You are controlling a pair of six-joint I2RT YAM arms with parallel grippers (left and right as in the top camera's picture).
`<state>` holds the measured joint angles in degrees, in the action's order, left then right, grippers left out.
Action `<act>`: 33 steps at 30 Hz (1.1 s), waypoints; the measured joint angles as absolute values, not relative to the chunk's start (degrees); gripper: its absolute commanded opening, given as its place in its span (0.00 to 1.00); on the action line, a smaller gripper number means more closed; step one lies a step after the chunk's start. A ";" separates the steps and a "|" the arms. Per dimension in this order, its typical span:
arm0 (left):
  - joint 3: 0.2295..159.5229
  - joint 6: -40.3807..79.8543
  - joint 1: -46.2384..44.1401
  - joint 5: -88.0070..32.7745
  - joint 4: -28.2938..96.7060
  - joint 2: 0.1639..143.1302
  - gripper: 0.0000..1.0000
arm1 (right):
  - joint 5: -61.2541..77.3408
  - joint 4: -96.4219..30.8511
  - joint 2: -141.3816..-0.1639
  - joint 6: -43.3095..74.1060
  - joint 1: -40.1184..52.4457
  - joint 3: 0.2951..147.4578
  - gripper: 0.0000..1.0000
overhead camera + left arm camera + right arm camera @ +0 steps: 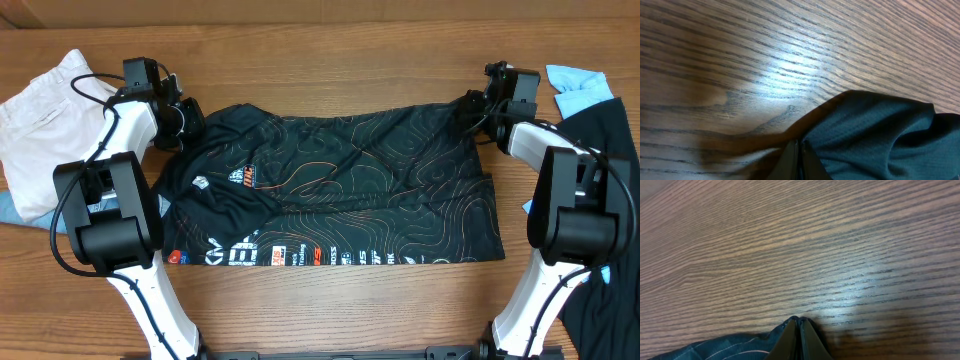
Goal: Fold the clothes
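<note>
The black jersey (340,185) with thin orange contour lines lies spread across the middle of the wooden table, with a row of logos along its near edge. My left gripper (186,118) is at the jersey's far left corner. In the left wrist view its jaws (800,150) are pressed together, with dark fabric (875,130) bunched against them. My right gripper (470,108) is at the far right corner. The right wrist view shows its fingertips (799,322) shut, with the jersey's edge (730,347) pinched at the tips.
A white garment (40,120) lies at the far left with a bit of light-blue cloth (10,210) under it. A light-blue cloth (580,85) and a plain black garment (620,200) lie at the right edge. Bare wood (340,60) runs behind the jersey.
</note>
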<state>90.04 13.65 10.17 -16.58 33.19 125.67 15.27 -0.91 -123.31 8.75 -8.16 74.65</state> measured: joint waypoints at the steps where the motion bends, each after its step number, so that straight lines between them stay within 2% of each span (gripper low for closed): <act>1: 90.04 13.65 10.17 -16.58 33.19 125.67 0.04 | 15.29 -0.89 -123.31 8.78 -8.16 74.65 0.04; 8: 90.04 13.61 10.17 -16.99 33.10 125.34 0.04 | 15.27 -3.99 -123.26 8.99 -8.29 74.67 0.04; 17: 90.04 13.58 10.57 -17.04 35.94 118.08 0.04 | 15.57 -19.75 -115.20 8.97 -10.92 74.72 0.04; 25: 90.11 13.58 13.04 -17.23 46.26 113.21 0.04 | 14.04 -34.87 -101.91 8.97 -12.62 74.87 0.04; 33: 90.13 12.91 15.81 -17.47 56.82 113.21 0.04 | 11.57 -47.77 -98.67 8.97 -12.84 74.89 0.04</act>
<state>90.13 12.91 15.81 -17.47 56.82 113.21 11.57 -47.77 -98.67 8.97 -12.84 74.89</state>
